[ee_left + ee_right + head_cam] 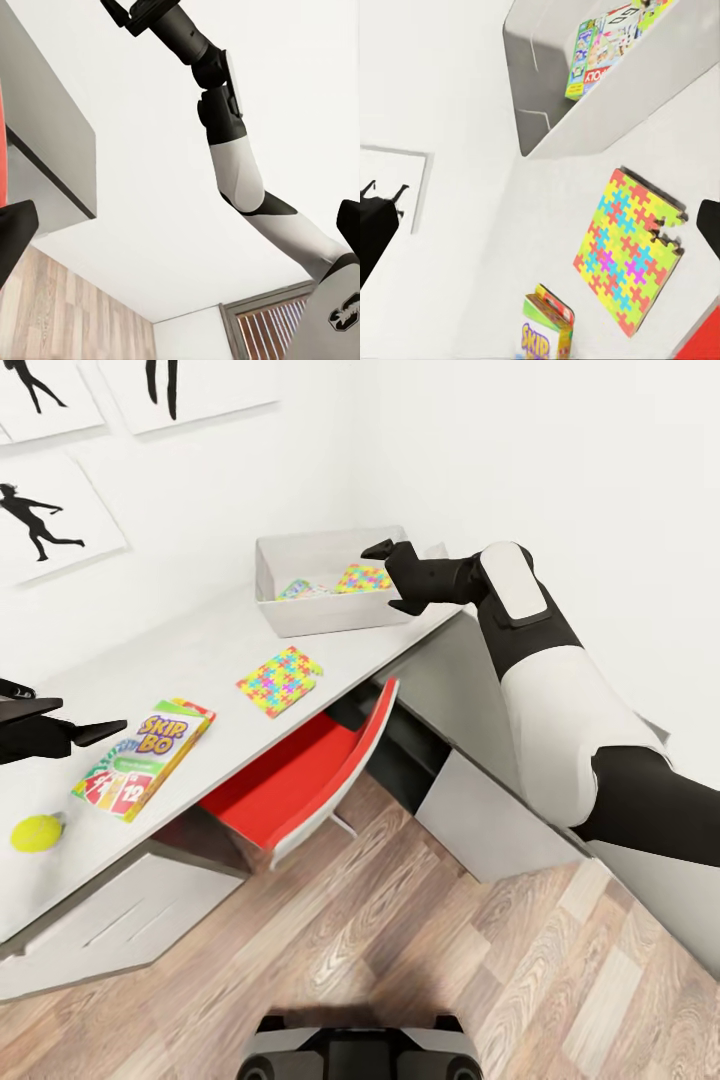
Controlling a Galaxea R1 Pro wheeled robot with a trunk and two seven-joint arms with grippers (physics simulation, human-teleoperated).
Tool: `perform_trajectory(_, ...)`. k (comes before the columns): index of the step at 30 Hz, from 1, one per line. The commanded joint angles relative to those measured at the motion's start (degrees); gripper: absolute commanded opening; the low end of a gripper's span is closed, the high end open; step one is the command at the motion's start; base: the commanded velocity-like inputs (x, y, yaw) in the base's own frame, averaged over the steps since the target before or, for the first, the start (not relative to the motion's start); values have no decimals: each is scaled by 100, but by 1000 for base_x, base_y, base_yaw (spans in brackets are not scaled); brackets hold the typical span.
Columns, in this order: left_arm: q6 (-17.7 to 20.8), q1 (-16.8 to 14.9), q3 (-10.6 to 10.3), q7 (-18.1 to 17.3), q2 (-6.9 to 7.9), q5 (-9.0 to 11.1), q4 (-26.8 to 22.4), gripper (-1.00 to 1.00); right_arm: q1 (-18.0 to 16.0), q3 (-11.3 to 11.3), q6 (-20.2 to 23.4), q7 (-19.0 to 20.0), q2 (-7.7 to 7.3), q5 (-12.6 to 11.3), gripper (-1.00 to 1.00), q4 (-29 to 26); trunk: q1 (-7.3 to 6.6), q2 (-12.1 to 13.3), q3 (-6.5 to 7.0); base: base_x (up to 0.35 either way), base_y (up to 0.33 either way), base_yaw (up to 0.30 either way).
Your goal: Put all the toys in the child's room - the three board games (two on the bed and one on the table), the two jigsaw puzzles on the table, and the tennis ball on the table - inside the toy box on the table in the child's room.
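Note:
The toy box (318,610) stands at the desk's far corner and holds a jigsaw puzzle (362,578) and a green-edged board game (298,590). My right gripper (390,575) hovers open over the box's right end with nothing between its fingers. The right wrist view looks along the open right gripper (540,221) at the toy box (540,97), the board game (596,52) inside it, a second jigsaw puzzle (634,251) and the Skip-Bo box (547,330). On the table (200,650) lie that puzzle (280,680), the Skip-Bo game (145,755) and the tennis ball (37,832). My left gripper (75,708) is open, just left of the Skip-Bo.
A red chair (300,770) is tucked under the desk front. The lower grey cabinet (500,800) adjoins the desk on the right, beneath my right arm. Silhouette pictures (45,515) hang on the wall. Wood floor (400,960) lies in front.

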Motion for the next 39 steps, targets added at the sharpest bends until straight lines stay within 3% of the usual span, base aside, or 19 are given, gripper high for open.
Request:
perform_trajectory(1, 61, -11, -26, -41, 7, 3, 6, 100, -5, -30, 19, -59, 8, -56, 100, -3, 1, -10, 0, -252, 165, 0)
perform_trajectory(16, 61, -9, -30, -41, 2, -3, 6, 100, -4, -5, 10, -53, 8, -56, 100, -3, 1, -10, 143, -115, 94, 34)
perform_trajectory(39, 61, -9, -39, -41, -26, -4, 6, 100, 18, 4, 7, -53, 8, -56, 100, -3, 1, -10, 350, -3, 2, 148)
